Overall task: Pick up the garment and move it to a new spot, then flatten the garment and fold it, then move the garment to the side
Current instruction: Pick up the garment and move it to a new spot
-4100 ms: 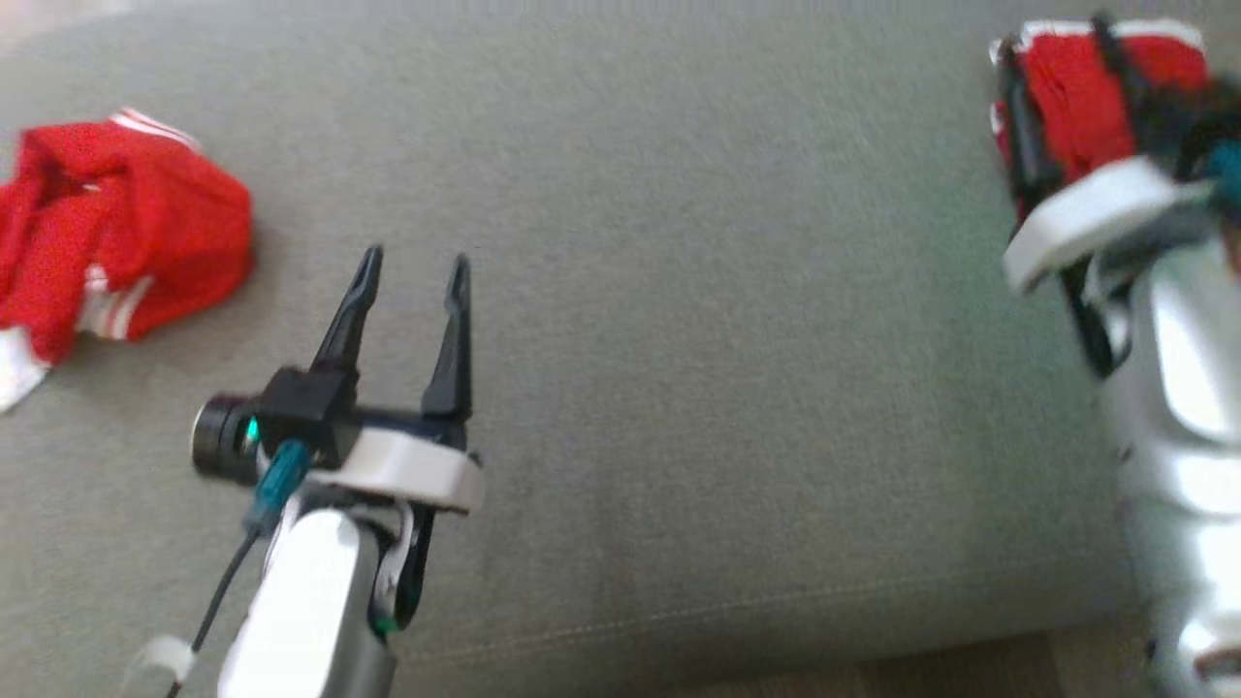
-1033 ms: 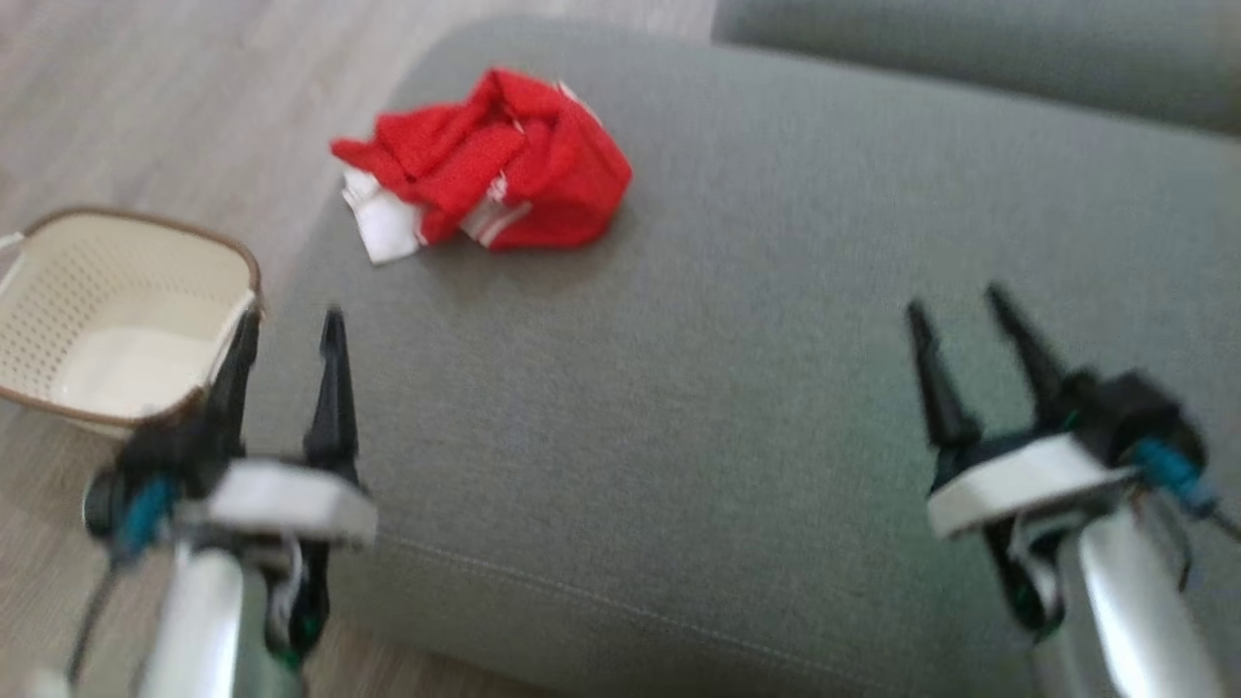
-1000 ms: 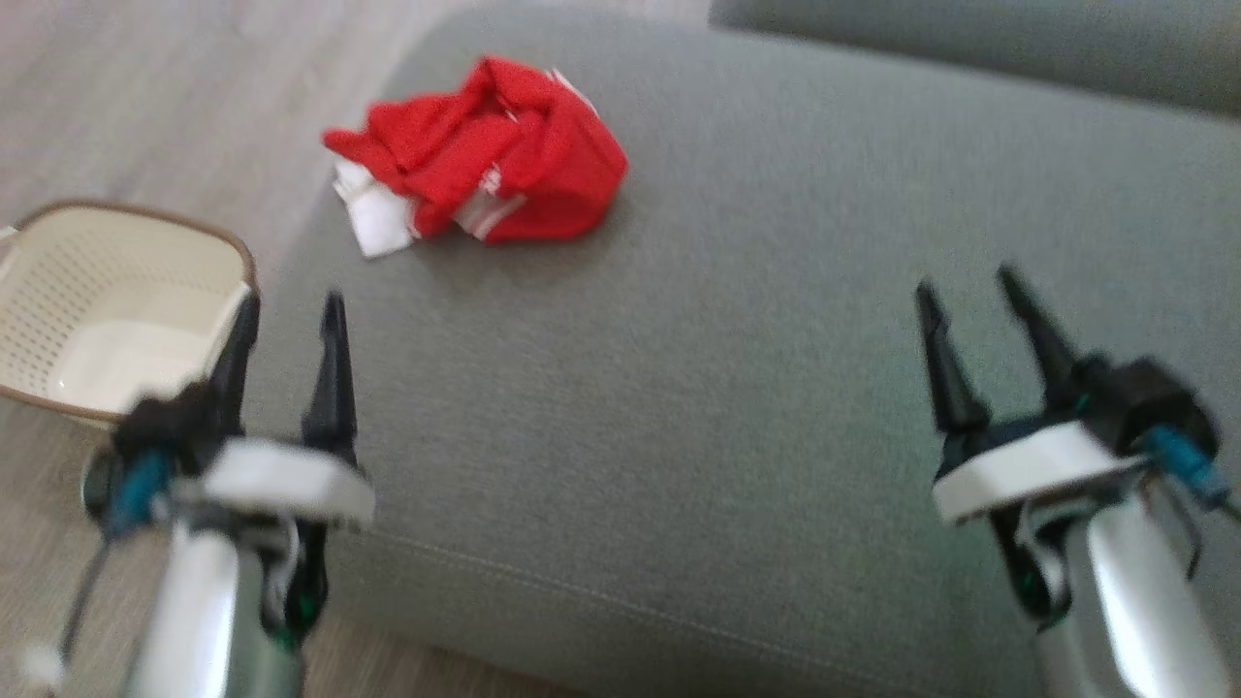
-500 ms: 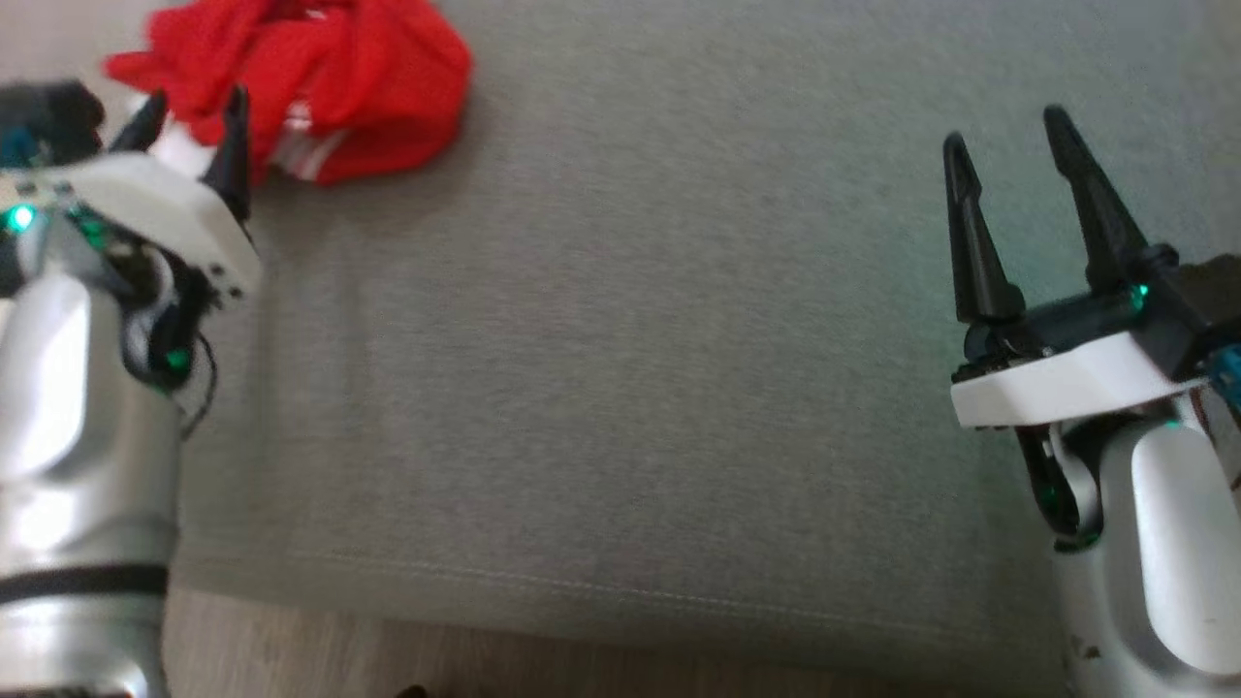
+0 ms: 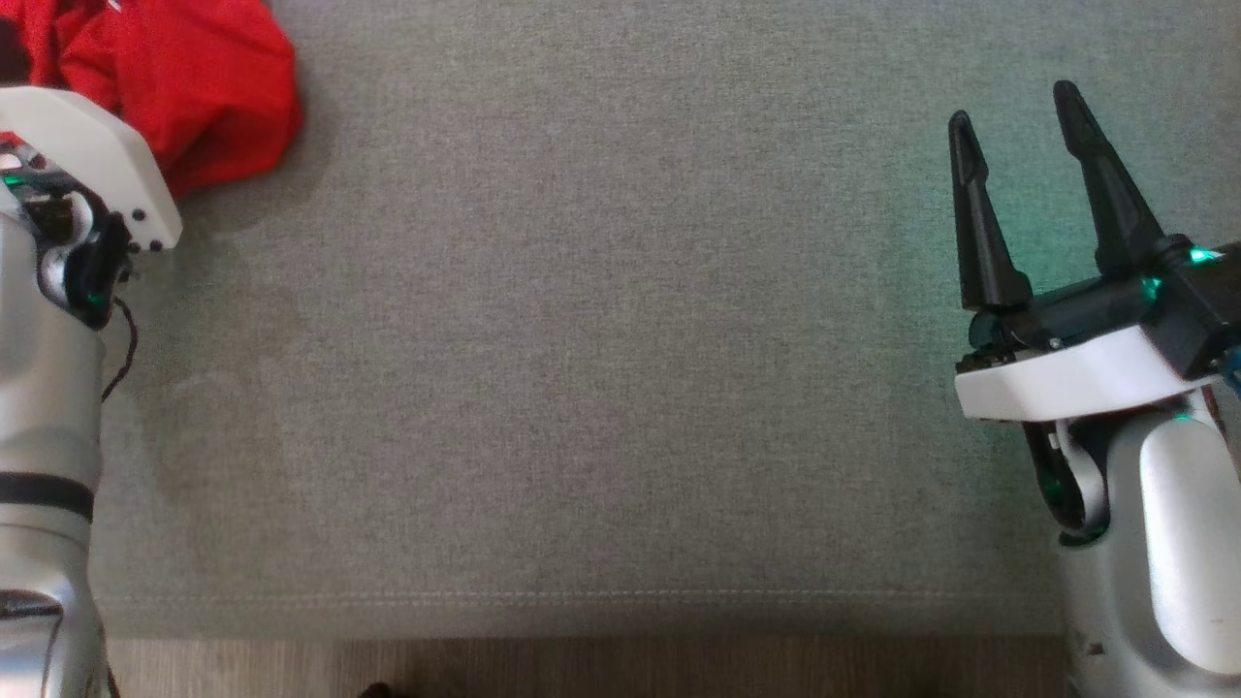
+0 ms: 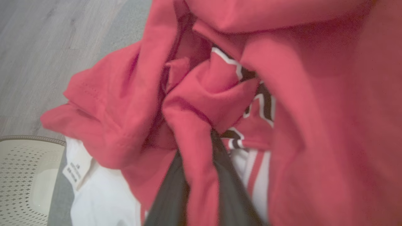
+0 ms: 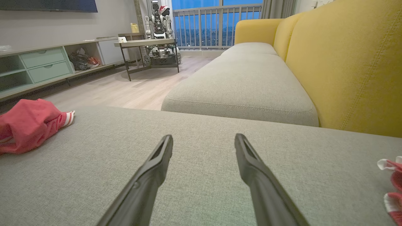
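Garment [image 5: 213,87]: crumpled red fabric heap.

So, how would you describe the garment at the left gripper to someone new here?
On the grey sofa cushion, go to the end beside the cream basket. The red garment lies crumpled there, white label showing; unlike the other red piece, it has the left gripper's fingers around a fold.

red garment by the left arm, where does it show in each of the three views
Head view: the red garment sits in the top left corner, on the grey cushion, partly behind the left arm.
Left wrist view: close up across the middle and right, a fold between the jaws of the left gripper.
Right wrist view: at the left edge, lying on the cushion.
Shared landmark: the grey cushion under it.
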